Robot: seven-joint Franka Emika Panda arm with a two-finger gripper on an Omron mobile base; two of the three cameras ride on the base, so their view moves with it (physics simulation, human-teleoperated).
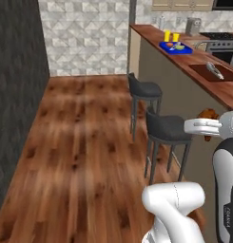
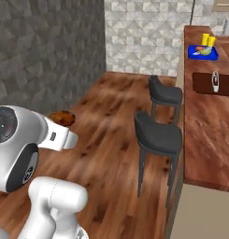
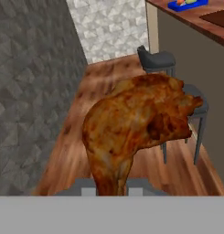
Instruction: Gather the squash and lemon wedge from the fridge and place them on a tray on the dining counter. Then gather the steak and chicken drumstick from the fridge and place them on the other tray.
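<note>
Gripper (image 3: 111, 191) clamped on chicken drumstick (image 3: 141, 123), held above wood floor beside stools (image 1: 168, 128). Blue tray (image 1: 176, 47) and dark brown tray (image 1: 214, 72) lie apart on dining counter (image 1: 222, 92).

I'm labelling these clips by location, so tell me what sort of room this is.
Most likely a home kitchen with a dining bar: a long wood dining counter with black stools beside it, a stove at the far end, and tiled walls over wood flooring.
</note>
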